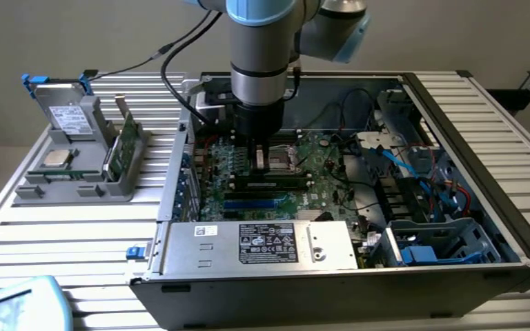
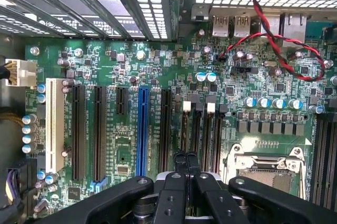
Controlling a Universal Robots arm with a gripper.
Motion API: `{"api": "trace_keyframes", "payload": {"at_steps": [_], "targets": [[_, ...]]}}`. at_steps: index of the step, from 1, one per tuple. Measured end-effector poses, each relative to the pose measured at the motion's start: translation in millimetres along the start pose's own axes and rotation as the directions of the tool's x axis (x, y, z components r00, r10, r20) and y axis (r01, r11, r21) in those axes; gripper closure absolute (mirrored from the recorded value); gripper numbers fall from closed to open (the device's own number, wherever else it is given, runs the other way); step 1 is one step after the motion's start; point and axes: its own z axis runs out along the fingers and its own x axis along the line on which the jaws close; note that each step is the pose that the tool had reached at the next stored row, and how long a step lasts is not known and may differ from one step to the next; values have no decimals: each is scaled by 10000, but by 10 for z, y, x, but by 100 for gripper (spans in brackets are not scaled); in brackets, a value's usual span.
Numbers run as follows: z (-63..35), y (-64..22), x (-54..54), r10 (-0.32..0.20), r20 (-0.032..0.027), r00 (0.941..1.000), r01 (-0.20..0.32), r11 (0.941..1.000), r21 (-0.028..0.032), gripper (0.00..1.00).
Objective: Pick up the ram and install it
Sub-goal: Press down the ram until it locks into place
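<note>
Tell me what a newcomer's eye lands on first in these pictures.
The robot arm plunging into the open computer case, its shut pincer just above the green motherboard. Next, the grey holder on the slatted table at the exterior view's left, with a thin green board standing upright in it.

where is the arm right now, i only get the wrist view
observer: the gripper is low inside the open computer case, over the motherboard.
operator: any memory stick outside the case
observer: yes, a thin green stick stands upright in the grey holder on the table, at the exterior view's left.
operator: anything else in that holder
observer: a small silver chip lies flat in it.
</note>
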Motion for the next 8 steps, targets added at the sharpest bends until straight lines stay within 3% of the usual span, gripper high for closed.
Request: {"api": "trace_keyframes", "payload": {"at_steps": [8], "targets": [[25, 14, -2, -1, 6, 10000, 1, 10000, 11, 89]]}}
